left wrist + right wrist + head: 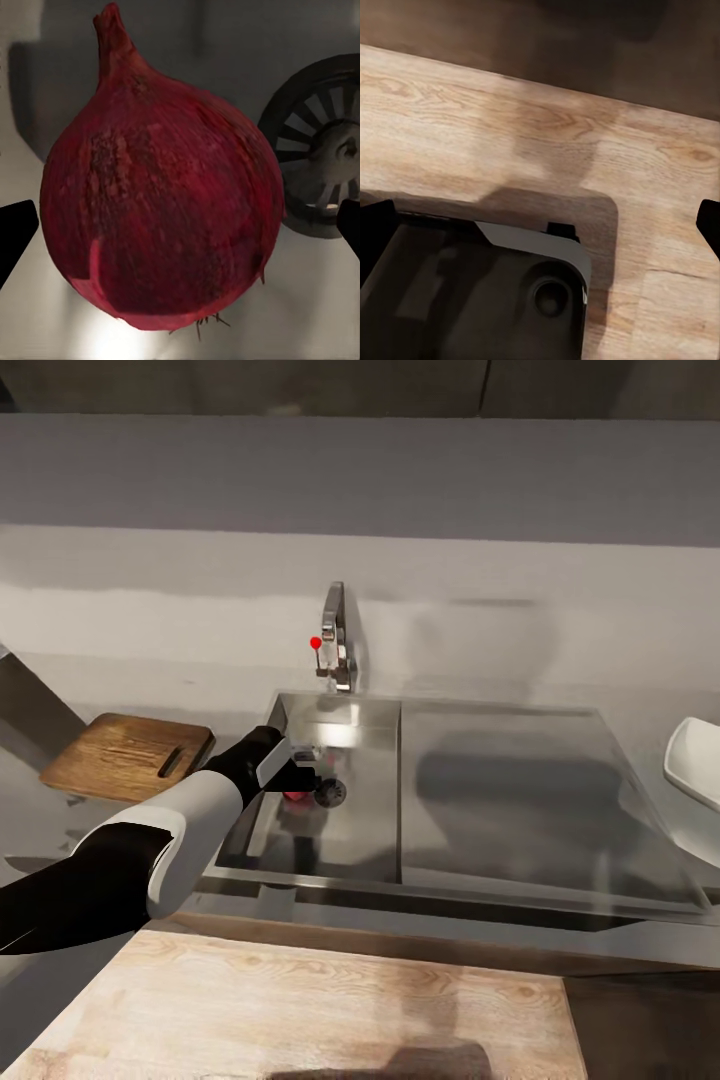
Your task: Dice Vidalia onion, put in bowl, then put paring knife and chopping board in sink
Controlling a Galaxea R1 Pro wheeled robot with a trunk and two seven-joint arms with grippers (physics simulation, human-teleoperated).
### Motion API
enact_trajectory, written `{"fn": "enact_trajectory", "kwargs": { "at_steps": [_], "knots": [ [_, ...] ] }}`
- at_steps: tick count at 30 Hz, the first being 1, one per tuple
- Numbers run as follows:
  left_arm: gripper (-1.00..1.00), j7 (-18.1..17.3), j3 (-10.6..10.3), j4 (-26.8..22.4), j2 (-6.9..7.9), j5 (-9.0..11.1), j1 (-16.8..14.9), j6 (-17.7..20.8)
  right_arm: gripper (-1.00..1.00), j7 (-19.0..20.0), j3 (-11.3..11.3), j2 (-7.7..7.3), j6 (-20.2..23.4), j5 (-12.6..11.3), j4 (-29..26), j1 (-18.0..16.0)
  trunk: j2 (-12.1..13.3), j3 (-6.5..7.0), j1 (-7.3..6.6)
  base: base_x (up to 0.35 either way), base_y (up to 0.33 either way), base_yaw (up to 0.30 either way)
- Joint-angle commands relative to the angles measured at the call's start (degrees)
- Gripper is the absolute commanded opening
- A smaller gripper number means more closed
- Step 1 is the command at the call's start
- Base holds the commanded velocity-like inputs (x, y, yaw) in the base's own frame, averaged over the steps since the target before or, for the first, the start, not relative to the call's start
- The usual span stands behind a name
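The Vidalia onion (pixel 161 195), dark red with its stem tip up, lies on the floor of the sink (pixel 500 800) beside the round drain (pixel 319 154). My left gripper (pixel 305 775) reaches down into the basin right over the onion (pixel 297 798). It is open, with one black fingertip (pixel 16 236) close to one side of the onion and the other fingertip a little off the opposite side. The chopping board (pixel 130 755) rests on the countertop (pixel 120 680) left of the sink. The white bowl (pixel 697 760) sits at the right edge. The paring knife is out of view. My right gripper (pixel 540 240) hangs open above the wooden floor.
The chrome tap (pixel 338 635) with its red knob stands behind the basin, close above my left wrist. The flat drainboard (pixel 540 800) spreads right of the basin. A grey wall runs behind the counter. The robot's dark base (pixel 472 292) lies under the right gripper.
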Motion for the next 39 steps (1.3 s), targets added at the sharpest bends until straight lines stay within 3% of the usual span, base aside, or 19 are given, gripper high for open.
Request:
{"fn": "enact_trajectory", "kwargs": {
  "at_steps": [1,16,31,39],
  "knots": [
    [-1.00,0.39,-0.43,-0.10,0.01,0.61,-0.03,0.23,1.00,0.19,-0.21,0.03,-0.17,0.25,0.01,-0.02,-0.09,-0.10,0.03,0.000,0.000,0.000],
    [-1.00,0.35,-0.48,-0.24,0.01,0.58,-0.04,0.23,1.00,0.34,-0.21,0.03,-0.17,0.25,0.01,-0.02,-0.09,-0.08,0.03,0.000,0.000,-0.001],
    [-1.00,0.39,-0.48,-0.30,-0.05,0.66,0.01,0.23,1.00,0.37,-0.21,0.03,-0.17,0.25,0.01,-0.02,-0.09,1.13,0.03,0.000,0.000,-0.081],
    [-1.00,0.44,-0.48,-5.13,-0.01,0.67,0.37,0.59,1.00,0.37,-0.25,0.03,-0.17,0.25,0.01,-0.02,-0.09,1.83,0.03,0.000,0.000,-0.089]
  ]
}}
